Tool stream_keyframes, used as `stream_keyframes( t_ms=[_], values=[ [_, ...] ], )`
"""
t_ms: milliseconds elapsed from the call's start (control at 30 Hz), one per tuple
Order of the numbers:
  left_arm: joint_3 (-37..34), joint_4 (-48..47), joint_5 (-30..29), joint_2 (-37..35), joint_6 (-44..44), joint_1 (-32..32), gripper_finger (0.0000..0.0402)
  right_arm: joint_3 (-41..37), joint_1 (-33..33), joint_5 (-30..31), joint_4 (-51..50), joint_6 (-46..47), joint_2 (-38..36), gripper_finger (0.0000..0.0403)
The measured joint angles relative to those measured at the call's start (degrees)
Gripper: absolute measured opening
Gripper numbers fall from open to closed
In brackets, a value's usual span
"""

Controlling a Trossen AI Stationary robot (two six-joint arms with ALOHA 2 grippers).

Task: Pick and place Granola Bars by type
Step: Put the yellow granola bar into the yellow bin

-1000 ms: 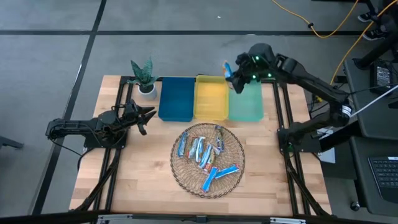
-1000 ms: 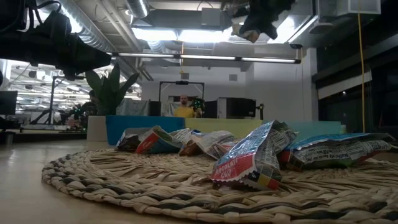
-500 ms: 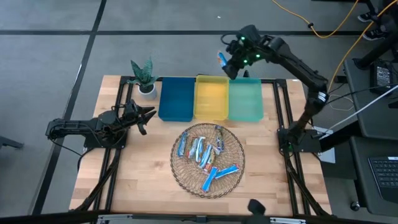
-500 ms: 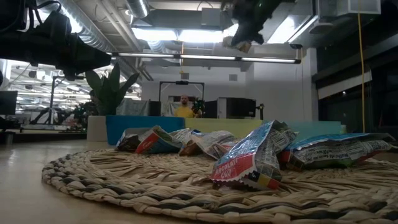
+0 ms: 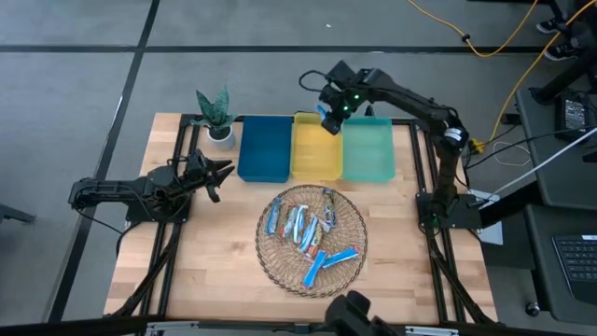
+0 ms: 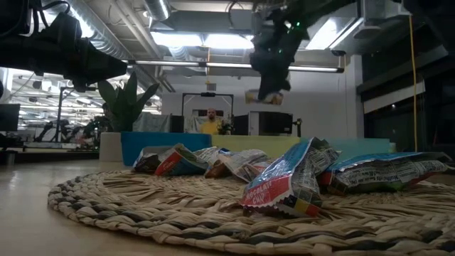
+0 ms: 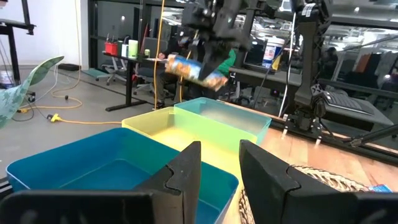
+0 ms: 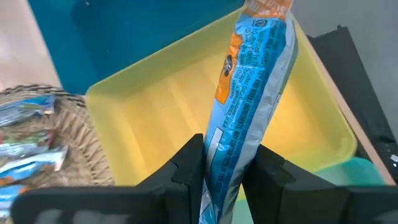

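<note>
Right gripper [image 8: 225,171]: pinched a blue-and-orange granola bar [image 8: 249,106] by one end, above the yellow tray's [image 5: 315,166] far edge.
Left gripper [image 5: 216,172]: waited at left, fingers slightly parted, empty.
Handling: light, crinkly, slippery wrapper; likely safest gripped mid-length.
Remaining bars [image 5: 308,229]: lay in wicker basket [image 5: 270,254].

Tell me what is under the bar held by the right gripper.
The right gripper holds a granola bar above the yellow tray, whose floor looks bare; the part behind the bar and fingers is hidden.
</note>
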Motion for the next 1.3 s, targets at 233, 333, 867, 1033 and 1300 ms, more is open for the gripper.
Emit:
stream_keyframes(
  t_ms=[233, 333, 867, 1033, 1300],
  values=[
    [0.01, 0.00, 0.00, 0.00, -0.04, -0.01, 0.0104, -4.63, 0.02, -0.08, 7.03, 2.99, 2.53, 0.0096],
    [0.00, 0.00, 0.00, 0.02, -0.07, 0.00, 0.0104, -7.65, 0.02, -0.08, 10.29, 4.21, 2.83, 0.0096],
    [0.00, 0.00, -0.16, 0.00, 0.04, 0.00, 0.0104, -21.67, 0.11, -1.01, 20.38, 11.17, 2.96, 0.0097],
    [0.00, 0.00, -0.17, 0.01, 0.04, -0.01, 0.0104, -23.31, 0.22, -1.01, 20.63, 12.40, 2.96, 0.0097],
    [0.00, 0.00, -0.18, 0.00, 0.06, -0.02, 0.0104, -23.35, 0.79, -1.01, 21.02, 12.25, 2.96, 0.0097]
  ],
)
